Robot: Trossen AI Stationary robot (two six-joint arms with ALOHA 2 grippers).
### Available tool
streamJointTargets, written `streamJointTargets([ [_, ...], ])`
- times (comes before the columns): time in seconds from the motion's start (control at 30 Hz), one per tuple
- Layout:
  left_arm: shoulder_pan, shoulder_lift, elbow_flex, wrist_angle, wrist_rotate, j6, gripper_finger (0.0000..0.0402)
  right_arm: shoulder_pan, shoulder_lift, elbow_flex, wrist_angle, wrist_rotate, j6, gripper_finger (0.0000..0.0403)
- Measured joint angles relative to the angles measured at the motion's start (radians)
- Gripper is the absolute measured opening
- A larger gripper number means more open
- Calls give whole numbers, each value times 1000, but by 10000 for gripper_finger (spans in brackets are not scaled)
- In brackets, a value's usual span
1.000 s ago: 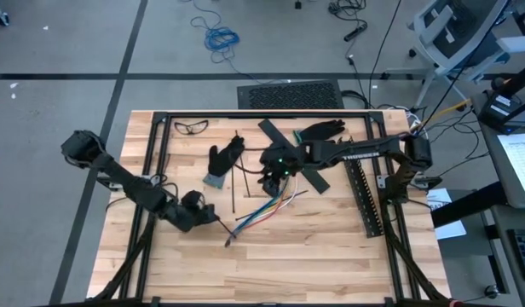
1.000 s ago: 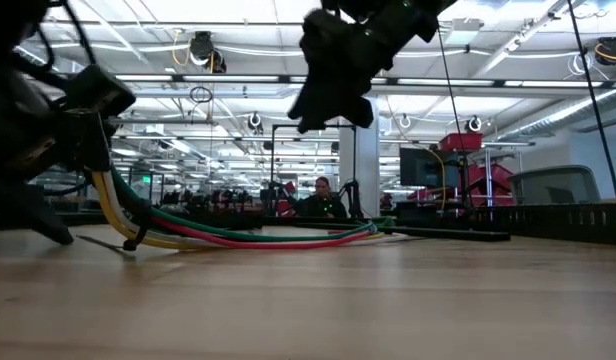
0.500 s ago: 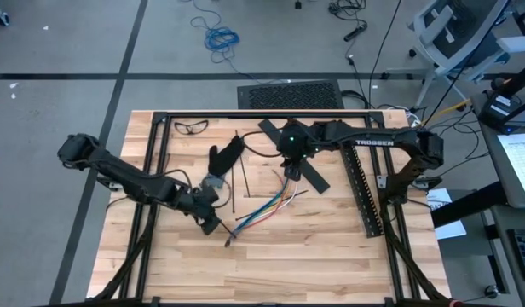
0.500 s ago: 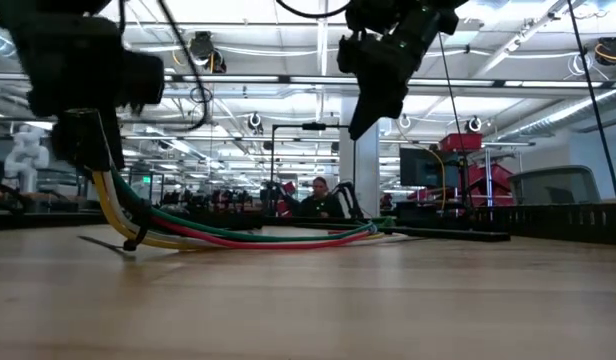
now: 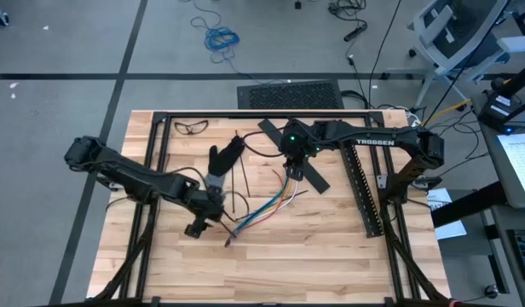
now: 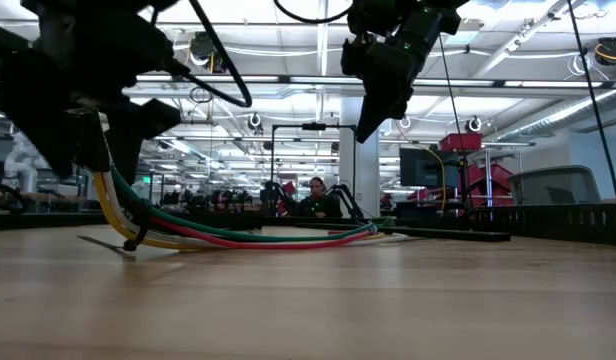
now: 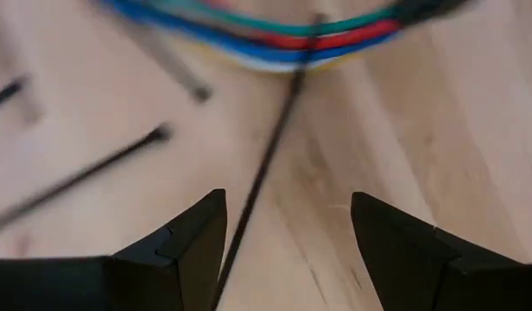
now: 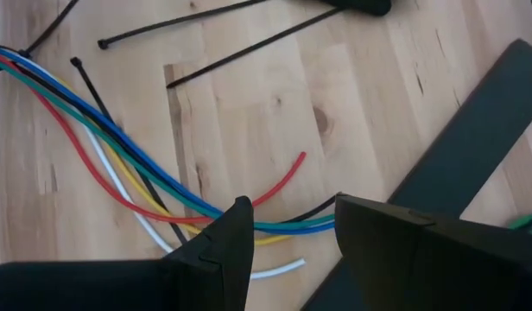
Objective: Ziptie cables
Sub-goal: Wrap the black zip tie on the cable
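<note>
The cables (image 5: 267,207) (image 8: 119,164), a loose bundle of yellow, blue, green, red and white wires, lie on the wooden table (image 5: 314,256) with their near left end curving up off it. A black ziptie (image 8: 119,130) lies under them. My left gripper (image 5: 204,217) (image 7: 288,225) hangs open above the table at the bundle's near left end (image 7: 283,47). Another ziptie (image 7: 266,164) lies on the wood below the gap between its fingers. My right gripper (image 5: 290,166) (image 8: 292,229) hangs open well above the bundle's far right end, with nothing between its fingers (image 6: 373,120).
Loose black zipties (image 5: 245,179) lie left of the bundle. A black glove (image 5: 224,158) and safety glasses (image 5: 190,126) lie at the far left, a flat black strip (image 5: 309,175) under the right arm, and a black slotted strip (image 5: 365,196) along the right side.
My left gripper has risen and rolled far about its own axis. My right gripper has moved toward the table's right edge and tipped more downward. The cables have stayed in place.
</note>
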Motion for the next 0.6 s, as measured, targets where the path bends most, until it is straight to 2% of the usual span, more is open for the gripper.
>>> streamJointTargets([
  [0.1, 7, 54, 0, 52, 19, 113, 242, 0, 0, 0, -3, 0, 31, 150],
  [0.6, 34, 261, 1, 199, 79, 288, 240, 38, 0, 0, -12, 0, 118, 150],
])
